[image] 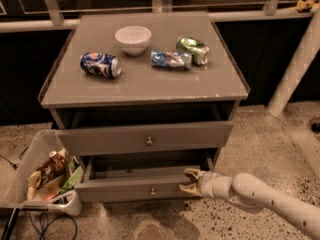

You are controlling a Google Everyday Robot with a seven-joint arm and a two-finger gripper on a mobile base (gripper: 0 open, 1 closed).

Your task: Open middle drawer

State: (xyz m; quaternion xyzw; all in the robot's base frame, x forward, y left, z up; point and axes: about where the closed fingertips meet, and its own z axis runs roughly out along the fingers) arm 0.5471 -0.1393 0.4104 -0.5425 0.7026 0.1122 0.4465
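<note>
The middle drawer (130, 188) is the low grey front with a small round knob (152, 190). It stands pulled out below the taller top drawer (145, 139), and its shallow interior (145, 173) shows. My gripper (189, 181) is at the right end of the drawer's front. One finger is over the top edge and one is in front, so the gripper is closed on the panel. The arm (260, 196) reaches in from the lower right. The lowest drawer is hidden under the open one.
On the cabinet top (145, 84) are a white bowl (133, 38), a blue can (100, 65), a crushed blue-white can (170, 59) and a green can (193, 50), the cans lying down. A clear bin of snacks (42, 176) stands on the floor to the left. A white post (295, 64) rises at the right.
</note>
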